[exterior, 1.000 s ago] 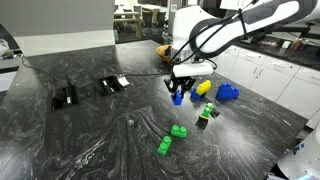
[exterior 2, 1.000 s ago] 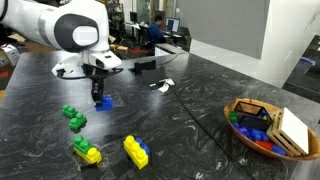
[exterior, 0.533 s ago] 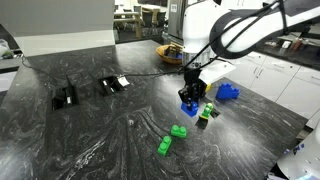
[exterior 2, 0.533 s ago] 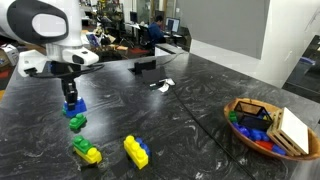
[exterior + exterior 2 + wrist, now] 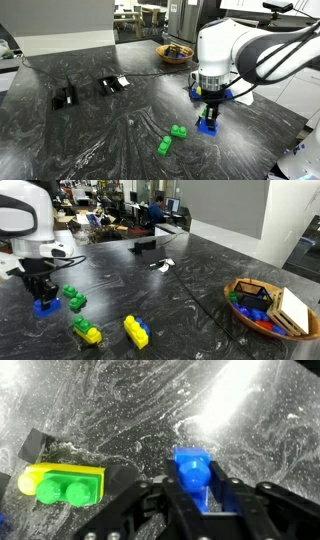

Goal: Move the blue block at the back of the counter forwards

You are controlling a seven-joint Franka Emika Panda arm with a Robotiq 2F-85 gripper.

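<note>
We hold the small, narrow dark-blue plastic brick (image 5: 193, 472) gripped between the fingers of our black Robotiq gripper (image 5: 209, 119), low over the dark marbled stone counter (image 5: 100, 130). A green toy brick (image 5: 73, 300) sits just beside the gripper, and a yellow-and-green brick (image 5: 65, 486) lies near.

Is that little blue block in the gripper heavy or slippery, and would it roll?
The blue block looks like small rigid plastic, so probably light and stiff. Its glossy surface in the wrist view could slip in the gripper. Flat sides suggest it would sit, not roll, on the counter.
</note>
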